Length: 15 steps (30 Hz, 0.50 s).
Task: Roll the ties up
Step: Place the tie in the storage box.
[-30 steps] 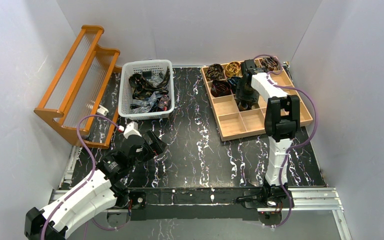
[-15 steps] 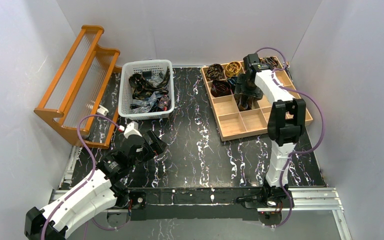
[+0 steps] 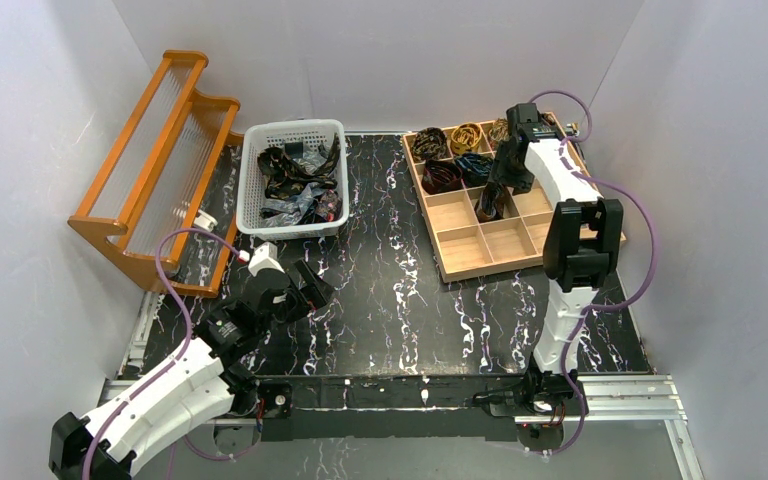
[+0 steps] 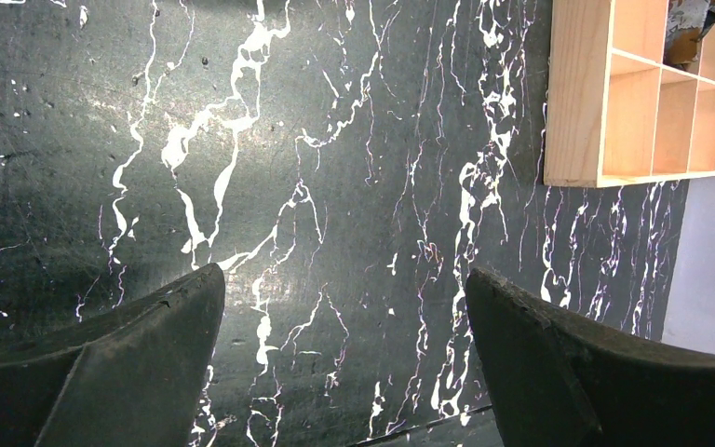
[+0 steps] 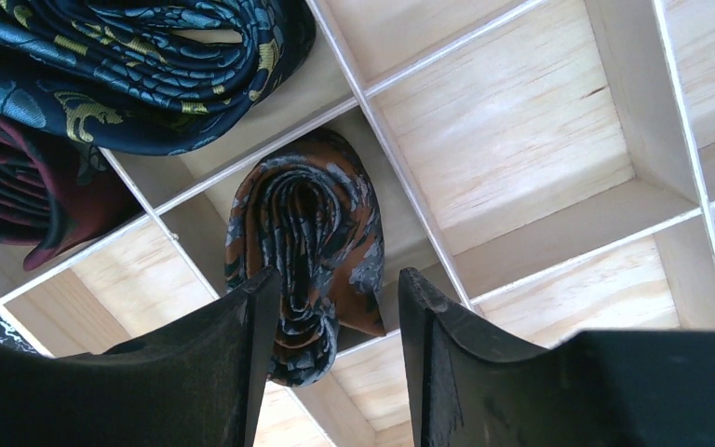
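A rust-brown tie with grey mottling point(image 5: 309, 233) lies coiled in a middle compartment of the wooden tray point(image 3: 482, 268); its lower end laps over a divider. My right gripper point(image 5: 340, 276) is open just above it, one finger on each side, not gripping it. In the top view the right gripper point(image 3: 501, 184) hangs over that coil point(image 3: 489, 203). A dark blue coil point(image 5: 149, 65) and a maroon coil point(image 5: 19, 186) fill neighbouring compartments. Several loose ties point(image 3: 295, 178) lie in the white basket. My left gripper point(image 4: 342, 275) is open and empty over the black table.
The white basket point(image 3: 252, 170) stands at the back left, beside an orange wooden rack point(image 3: 150, 160). More coils fill the tray's far row: brown point(image 3: 428, 144), gold point(image 3: 465, 134). The tray's near compartments point(image 4: 628, 116) hold nothing. White walls close in on both sides.
My right wrist has shifted slightly forward and to the right and lifted from the tray; the rust-brown coil stays in its compartment. The left arm has not moved.
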Each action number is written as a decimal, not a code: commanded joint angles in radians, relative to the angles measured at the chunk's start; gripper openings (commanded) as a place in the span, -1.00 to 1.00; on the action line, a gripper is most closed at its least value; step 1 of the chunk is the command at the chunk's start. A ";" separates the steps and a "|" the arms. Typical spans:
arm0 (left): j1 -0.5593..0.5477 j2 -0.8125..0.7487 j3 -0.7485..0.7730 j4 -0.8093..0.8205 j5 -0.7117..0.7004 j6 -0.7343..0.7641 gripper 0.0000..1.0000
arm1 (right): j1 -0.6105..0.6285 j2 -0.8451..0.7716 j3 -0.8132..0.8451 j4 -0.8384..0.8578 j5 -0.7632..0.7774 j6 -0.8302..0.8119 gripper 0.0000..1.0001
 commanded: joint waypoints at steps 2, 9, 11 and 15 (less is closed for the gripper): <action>-0.003 0.012 0.042 -0.017 -0.014 0.017 0.97 | -0.015 0.019 -0.009 0.058 -0.049 0.001 0.14; -0.002 0.007 0.043 -0.028 -0.017 0.015 0.97 | -0.022 0.049 -0.038 0.091 -0.047 0.012 -0.13; -0.003 -0.001 0.040 -0.030 -0.021 0.012 0.97 | -0.023 0.036 -0.073 0.112 -0.047 0.012 -0.25; -0.003 -0.007 0.040 -0.036 -0.026 0.009 0.97 | -0.029 0.010 -0.121 0.119 -0.047 0.023 -0.54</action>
